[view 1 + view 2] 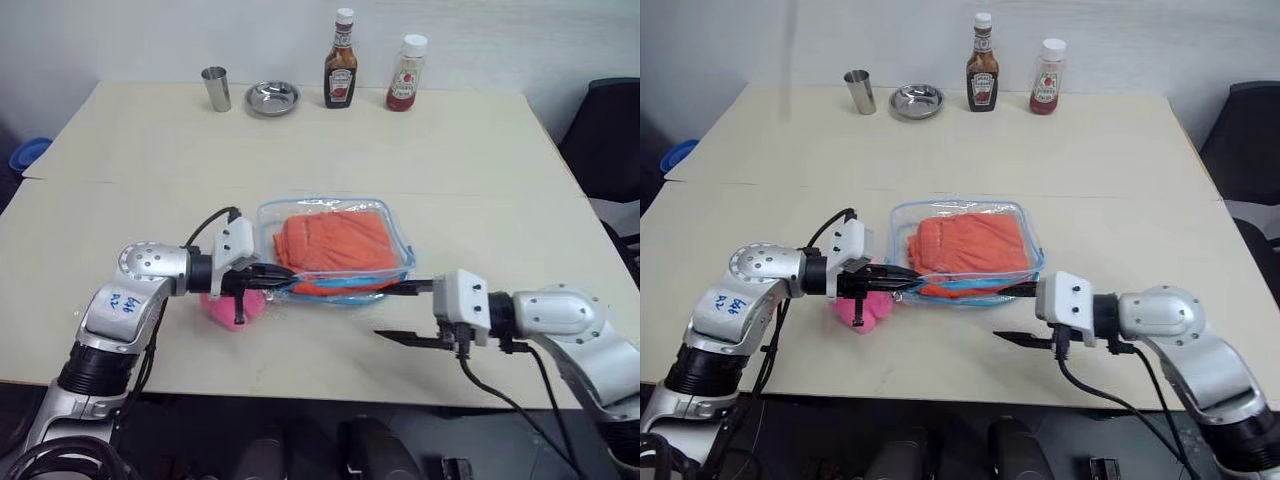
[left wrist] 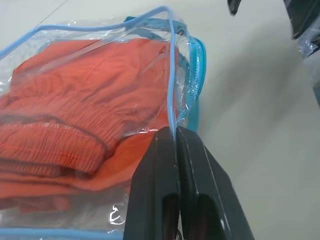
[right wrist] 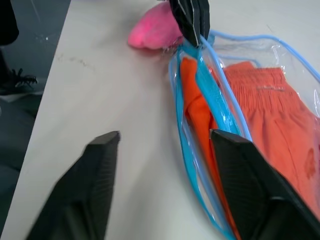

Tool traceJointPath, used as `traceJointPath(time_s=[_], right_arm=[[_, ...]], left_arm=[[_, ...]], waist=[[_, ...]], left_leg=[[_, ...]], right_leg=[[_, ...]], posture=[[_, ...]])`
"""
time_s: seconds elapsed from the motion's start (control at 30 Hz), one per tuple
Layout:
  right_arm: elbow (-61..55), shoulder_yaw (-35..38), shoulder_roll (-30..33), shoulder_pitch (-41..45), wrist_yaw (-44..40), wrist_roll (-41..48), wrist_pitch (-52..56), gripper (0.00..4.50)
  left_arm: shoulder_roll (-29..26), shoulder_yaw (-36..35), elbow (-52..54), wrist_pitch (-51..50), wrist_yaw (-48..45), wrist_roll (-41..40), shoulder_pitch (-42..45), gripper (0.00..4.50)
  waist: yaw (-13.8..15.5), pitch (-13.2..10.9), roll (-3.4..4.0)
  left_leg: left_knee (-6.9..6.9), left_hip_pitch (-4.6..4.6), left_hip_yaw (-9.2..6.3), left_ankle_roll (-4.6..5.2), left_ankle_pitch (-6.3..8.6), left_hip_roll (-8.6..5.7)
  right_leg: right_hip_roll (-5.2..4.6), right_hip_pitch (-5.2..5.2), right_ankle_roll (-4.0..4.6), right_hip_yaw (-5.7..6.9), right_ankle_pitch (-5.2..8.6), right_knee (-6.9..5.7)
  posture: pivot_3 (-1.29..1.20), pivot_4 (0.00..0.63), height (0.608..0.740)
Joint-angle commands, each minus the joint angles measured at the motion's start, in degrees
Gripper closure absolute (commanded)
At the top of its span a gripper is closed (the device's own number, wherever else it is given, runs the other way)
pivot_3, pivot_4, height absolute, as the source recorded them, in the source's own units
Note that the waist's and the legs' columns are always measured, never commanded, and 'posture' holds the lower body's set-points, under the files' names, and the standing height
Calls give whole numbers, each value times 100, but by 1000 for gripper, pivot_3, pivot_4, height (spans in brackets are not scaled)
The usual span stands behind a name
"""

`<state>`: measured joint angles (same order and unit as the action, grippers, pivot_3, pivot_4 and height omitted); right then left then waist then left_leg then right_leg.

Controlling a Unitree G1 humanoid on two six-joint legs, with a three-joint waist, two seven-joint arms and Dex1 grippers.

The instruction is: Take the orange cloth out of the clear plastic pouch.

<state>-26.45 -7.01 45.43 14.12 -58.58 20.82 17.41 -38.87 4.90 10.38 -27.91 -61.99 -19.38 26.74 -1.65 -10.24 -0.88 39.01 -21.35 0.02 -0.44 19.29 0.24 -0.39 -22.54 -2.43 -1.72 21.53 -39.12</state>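
Note:
The clear plastic pouch with light blue trim lies flat in the middle of the table. The folded orange cloth is inside it. The pouch's near side gapes, showing the blue zipper band. My left gripper is shut on the blue trim at the pouch's near left corner, just above the pink pom-pom. My right gripper reaches in from the right, open. One of its fingers lies against the pouch's open edge; the other hangs over bare table.
Along the far edge stand a steel cup, a steel bowl, a brown sauce bottle and a ketchup bottle. A black chair is off the table's right side.

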Motion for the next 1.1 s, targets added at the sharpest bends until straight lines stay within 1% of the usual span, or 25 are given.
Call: traceJointPath(time_s=[0.03,0.07,0.1,0.17,0.3,0.47,0.57,0.67,0.7,0.73,0.77,0.8,0.83,1.1], right_arm=[[195,-271,-276,205,170,-307,-129,2934],[296,-378,-389,282,238,-430,-162,3360],[388,-451,-490,348,326,-562,-209,3616],[561,-555,-634,449,449,-813,-344,4326],[1016,-790,-850,625,647,-1386,-847,4326],[1375,-874,-1028,724,812,-1783,-1171,4326],[1445,-837,-973,671,794,-1928,-1354,3779],[1442,-807,-909,603,804,-2084,-1501,2840],[1443,-806,-906,590,810,-2121,-1535,2406],[1444,-799,-912,578,834,-2159,-1562,2141],[1468,-806,-917,568,860,-2217,-1604,1716],[1487,-810,-924,561,875,-2261,-1636,1501],[1518,-811,-939,561,902,-2306,-1657,1176],[1778,-779,-1149,714,1047,-2344,-1507,1176]], left_arm=[[52,-91,315,-171,105,-233,-2,4500],[50,-62,353,-185,107,-234,-13,4500],[35,-24,385,-179,96,-213,-30,4500],[16,19,412,-171,84,-184,-44,4500],[24,26,416,-214,112,-196,0,4500],[17,25,409,-231,119,-191,35,4500],[3,23,405,-231,122,-172,44,4500],[-17,46,403,-191,110,-132,39,4500],[-22,50,394,-174,102,-123,37,4500],[-22,51,388,-167,97,-120,37,4500],[-13,52,382,-169,100,-123,48,4500],[-7,53,379,-172,102,-125,57,4500],[-1,56,379,-174,105,-125,65,4500],[12,110,412,-163,97,-109,114,4500]], waist=[[10,0,0],[11,0,0],[11,0,-1],[10,1,-1],[10,1,-1],[6,1,-1],[8,1,-1],[6,1,-1],[7,1,-1],[8,1,-1],[7,1,-1],[5,1,-1],[3,1,-1],[4,1,-1]], left_leg=[[1,0,0,0,0,0],[1,-1,0,0,0,0],[1,-1,0,0,0,-1],[2,-2,0,0,0,-1],[2,-2,0,-1,0,-2],[1,-2,1,-1,0,-1],[1,-2,1,-2,-1,-1],[1,-2,1,-2,0,-1],[1,-2,1,-2,0,-1],[1,-2,1,-2,-1,-1],[1,-2,1,-2,0,-1],[1,-2,1,-2,0,-1],[1,-2,1,-2,-1,-1],[1,-2,2,-2,-1,-1]], right_leg=[[-1,0,0,0,0,0],[-1,0,0,0,0,1],[-1,0,0,0,0,2],[-2,-1,0,0,0,2],[-2,-1,0,1,0,1],[-2,-3,0,1,0,-1],[-2,-3,0,1,0,-2],[-2,-4,0,1,0,-2],[-2,-3,0,1,0,-2],[-2,-3,0,1,0,-2],[-1,-3,0,1,0,-2],[-1,-3,0,1,0,-3],[-1,-4,0,0,0,-3],[-1,-4,0,0,0,-4]], posture=[[0,150,740],[0,150,740],[0,150,740],[0,150,740],[0,150,740],[0,150,740],[0,150,740],[0,150,740],[0,150,740],[0,150,740],[0,150,740],[0,150,740],[0,150,740],[0,150,740]])
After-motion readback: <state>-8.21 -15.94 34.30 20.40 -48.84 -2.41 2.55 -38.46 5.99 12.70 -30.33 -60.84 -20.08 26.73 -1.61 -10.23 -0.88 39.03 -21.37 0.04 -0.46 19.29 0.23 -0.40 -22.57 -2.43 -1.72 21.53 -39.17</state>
